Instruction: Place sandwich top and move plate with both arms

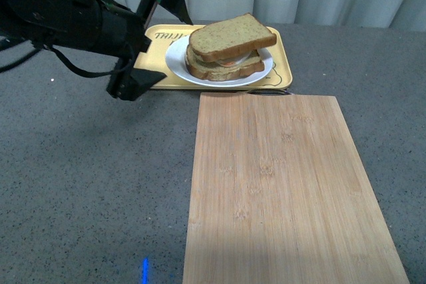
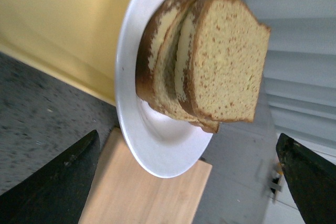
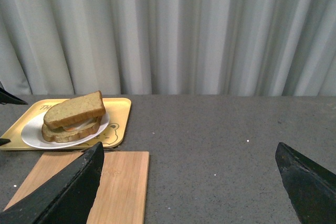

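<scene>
Front view — left hand [image 1: 177, 47], spread wide, just left of sandwich top [image 1: 233, 34].

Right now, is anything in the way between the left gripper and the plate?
Nothing visible. The left gripper is open at the left rim of the plate, with the yellow tray and grey tabletop around it. The bread slice already sits on top of the sandwich, clear of the gripper.
</scene>
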Action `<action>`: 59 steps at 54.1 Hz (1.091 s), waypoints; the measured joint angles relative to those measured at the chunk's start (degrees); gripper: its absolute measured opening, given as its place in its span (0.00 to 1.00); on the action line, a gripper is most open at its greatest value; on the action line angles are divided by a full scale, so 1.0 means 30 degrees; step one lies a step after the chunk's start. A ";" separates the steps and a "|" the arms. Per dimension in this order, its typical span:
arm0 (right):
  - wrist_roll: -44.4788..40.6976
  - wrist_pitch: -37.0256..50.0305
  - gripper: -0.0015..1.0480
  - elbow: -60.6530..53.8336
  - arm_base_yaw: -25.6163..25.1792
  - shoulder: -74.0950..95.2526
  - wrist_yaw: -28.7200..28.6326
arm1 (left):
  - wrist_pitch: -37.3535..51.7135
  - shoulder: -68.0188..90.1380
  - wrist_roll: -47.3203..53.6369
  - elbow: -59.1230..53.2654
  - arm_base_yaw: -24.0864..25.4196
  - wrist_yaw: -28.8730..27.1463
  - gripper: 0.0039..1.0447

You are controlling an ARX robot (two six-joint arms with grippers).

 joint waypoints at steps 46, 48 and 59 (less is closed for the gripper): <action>0.0000 0.0000 0.91 0.0000 -0.0007 0.0000 0.0007 | 1.7027 -1.3041 2.0145 -1.8819 0.2157 -0.7898 0.03; 0.0000 0.0000 0.91 0.0000 -0.0007 0.0000 0.0007 | 1.6589 -1.3631 2.0152 -1.9088 0.2244 -0.7861 0.03; 0.0000 0.0000 0.91 0.0000 -0.0007 0.0000 0.0000 | 1.4207 -1.7522 2.0247 -2.0473 0.3147 -0.6674 0.03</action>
